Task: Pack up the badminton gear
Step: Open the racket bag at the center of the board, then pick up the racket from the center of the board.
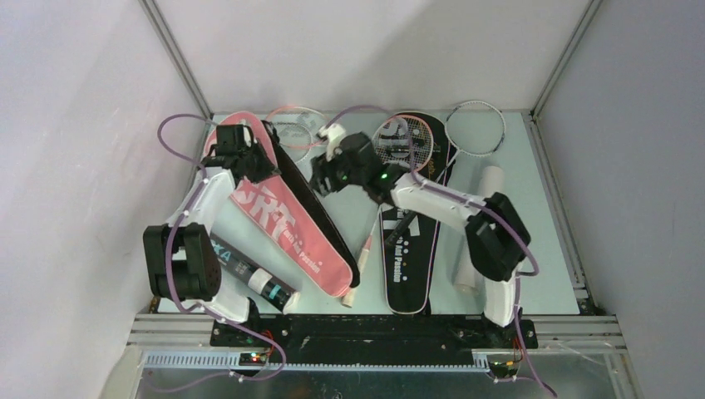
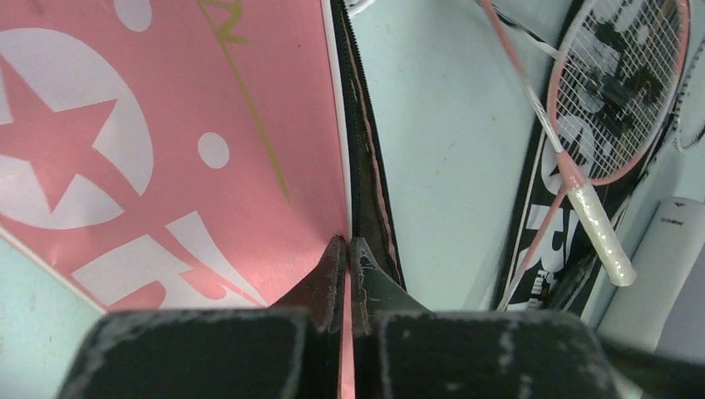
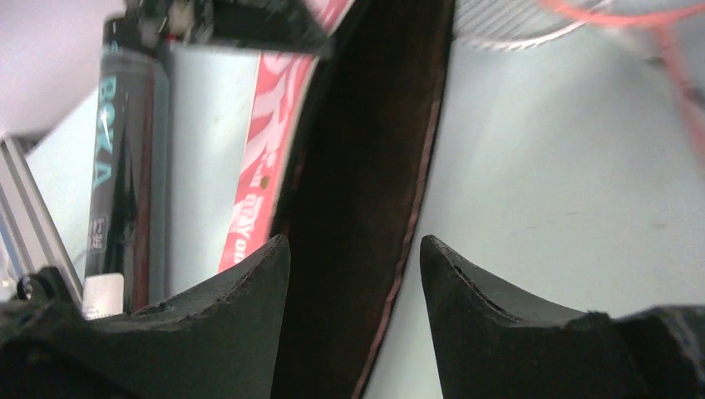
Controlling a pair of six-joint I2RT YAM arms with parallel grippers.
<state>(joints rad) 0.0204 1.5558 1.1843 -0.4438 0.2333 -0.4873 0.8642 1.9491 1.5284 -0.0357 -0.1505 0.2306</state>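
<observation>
I see pink cover (image 1: pixel 287 229) lying diag, wide end far-left, narrow end near-centre; L gripper (image 2: pixel 347 249) pinches its zip edge, R gripper (image 3: pixel 353 243) spread wide over its dark opening.

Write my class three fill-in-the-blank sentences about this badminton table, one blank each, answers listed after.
The left gripper is ____ on the edge of the pink cover.
The right gripper holds its jaws ____ above that cover's dark inside.
The racket whose head lies on the black cover has a ____ frame.
Missing words: shut; open; pink.
</observation>
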